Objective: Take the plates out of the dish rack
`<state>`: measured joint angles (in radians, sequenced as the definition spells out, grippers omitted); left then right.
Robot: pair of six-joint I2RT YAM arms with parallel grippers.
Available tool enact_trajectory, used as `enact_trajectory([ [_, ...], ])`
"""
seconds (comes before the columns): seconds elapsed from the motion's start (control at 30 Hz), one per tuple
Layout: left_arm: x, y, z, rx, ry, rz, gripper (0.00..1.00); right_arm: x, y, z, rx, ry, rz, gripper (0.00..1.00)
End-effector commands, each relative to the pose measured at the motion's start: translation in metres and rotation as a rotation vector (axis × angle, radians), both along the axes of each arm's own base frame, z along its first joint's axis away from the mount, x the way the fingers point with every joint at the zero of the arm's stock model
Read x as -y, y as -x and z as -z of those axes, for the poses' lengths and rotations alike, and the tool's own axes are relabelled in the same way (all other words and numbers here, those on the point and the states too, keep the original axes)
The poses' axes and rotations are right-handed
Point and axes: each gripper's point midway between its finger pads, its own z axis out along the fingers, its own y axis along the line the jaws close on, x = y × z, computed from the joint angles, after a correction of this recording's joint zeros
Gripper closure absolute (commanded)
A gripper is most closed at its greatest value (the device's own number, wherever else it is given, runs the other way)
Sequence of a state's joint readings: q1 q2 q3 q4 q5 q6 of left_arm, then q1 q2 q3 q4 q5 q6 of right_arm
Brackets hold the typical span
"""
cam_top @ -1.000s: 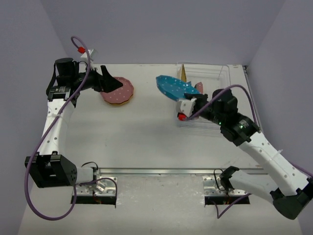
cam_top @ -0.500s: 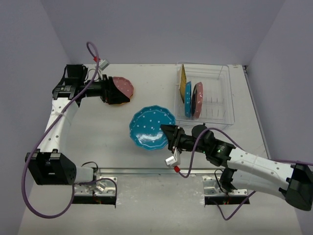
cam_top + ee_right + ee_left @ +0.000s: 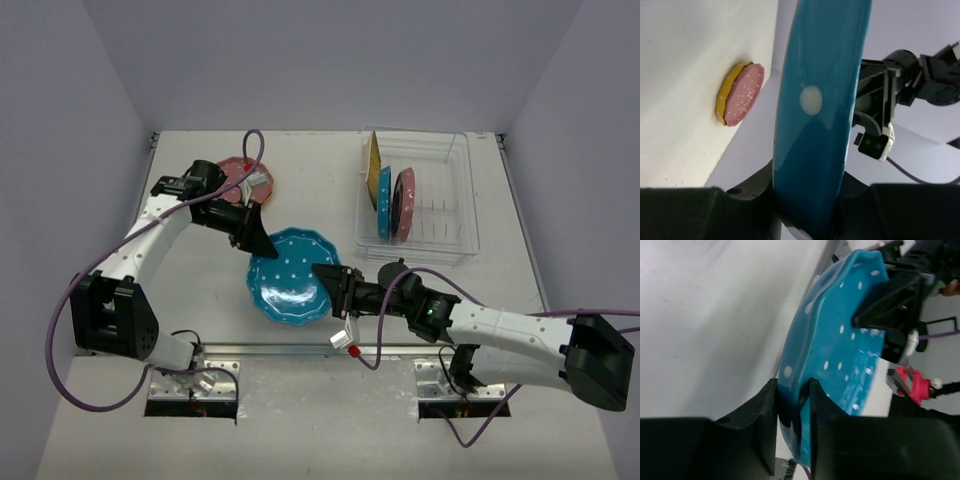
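Note:
A teal-blue dotted plate (image 3: 290, 278) hangs over the middle of the table between both arms. My left gripper (image 3: 258, 242) is shut on its far-left rim, and the left wrist view shows the rim (image 3: 835, 350) pinched in the left gripper (image 3: 792, 386). My right gripper (image 3: 326, 287) is shut on the opposite rim, with the plate (image 3: 820, 100) edge-on in the right gripper (image 3: 807, 177). The clear dish rack (image 3: 452, 215) at the back right holds three upright plates: yellow (image 3: 372, 166), blue (image 3: 384, 205) and pink (image 3: 404, 203).
A pink plate on a yellow one makes a stack (image 3: 236, 172) at the back left, partly behind my left arm, and the same stack (image 3: 737, 95) shows in the right wrist view. Purple cables trail from both wrists. The arm bases sit at the near edge.
The right arm carried the teal plate from the rack to the table's middle. The left arm swung over from the stack and shut its jaws on the plate's other rim.

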<state>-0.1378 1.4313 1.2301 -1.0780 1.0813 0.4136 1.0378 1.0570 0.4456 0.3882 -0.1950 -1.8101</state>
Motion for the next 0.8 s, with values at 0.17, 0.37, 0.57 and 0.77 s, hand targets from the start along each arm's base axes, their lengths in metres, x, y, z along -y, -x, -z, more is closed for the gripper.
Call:
enact_trajectory([
  [0.17,0.001,0.013,0.008,0.028,0.029,0.118,1.00,0.005,-0.003,-0.110,0.236,-0.323,0.035,1.00],
  [0.37,0.004,0.006,0.000,0.031,0.073,0.109,1.00,0.012,-0.010,-0.105,0.209,-0.319,0.090,0.60],
  [0.57,-0.012,-0.028,-0.020,0.034,0.142,0.018,1.00,0.019,-0.017,-0.098,0.175,-0.296,0.146,0.18],
  [0.77,-0.056,-0.086,-0.039,0.010,0.209,-0.151,1.00,0.025,-0.025,-0.093,0.154,-0.288,0.193,0.02],
])
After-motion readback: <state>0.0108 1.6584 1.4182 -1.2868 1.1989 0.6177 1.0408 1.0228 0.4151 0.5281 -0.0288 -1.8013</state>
